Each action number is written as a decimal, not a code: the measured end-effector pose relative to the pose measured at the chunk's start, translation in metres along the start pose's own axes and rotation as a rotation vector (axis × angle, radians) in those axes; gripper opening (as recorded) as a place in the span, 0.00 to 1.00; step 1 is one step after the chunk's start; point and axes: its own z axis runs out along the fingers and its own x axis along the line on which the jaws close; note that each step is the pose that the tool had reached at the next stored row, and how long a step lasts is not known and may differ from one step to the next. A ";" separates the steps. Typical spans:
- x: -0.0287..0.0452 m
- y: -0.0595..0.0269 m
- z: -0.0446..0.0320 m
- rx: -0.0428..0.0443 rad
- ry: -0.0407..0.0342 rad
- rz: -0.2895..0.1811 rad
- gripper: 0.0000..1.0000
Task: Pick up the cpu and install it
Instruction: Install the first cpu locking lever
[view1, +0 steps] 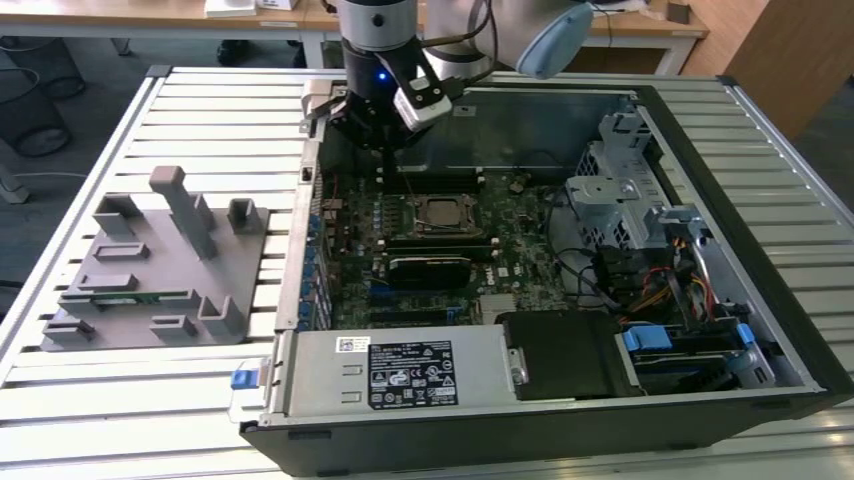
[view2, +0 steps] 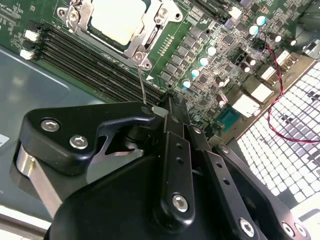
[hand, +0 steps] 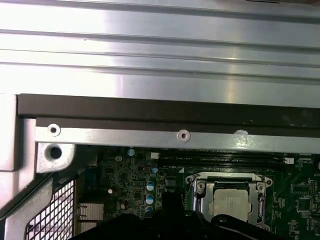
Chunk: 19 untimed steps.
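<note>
So the cpu (view1: 441, 213) looks already seated in its socket on the motherboard (view1: 521, 255), mid-case, which is most of the job. My pincer (view1: 387, 140) is fully shut; it hangs above the board near the case's far wall, apparently holding nothing.

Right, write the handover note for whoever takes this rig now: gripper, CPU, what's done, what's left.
Gripper: above the far side of the open computer case, over the green motherboard, nothing visibly held; fingers fully shut.
CPU: the flat square silver-grey chip lies inside the metal socket frame on the motherboard, seen in both wrist views.
Done: chip appears placed in the socket.
Left: confirm seating; whether the frame is latched cannot be told.
</note>
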 end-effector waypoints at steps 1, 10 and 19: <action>-0.0001 0.0000 0.0000 0.0000 0.0000 0.000 0.11; -0.0068 -0.0002 0.0003 0.0002 0.0001 0.000 0.11; -0.0161 -0.0004 0.0007 0.0002 0.0001 0.000 0.11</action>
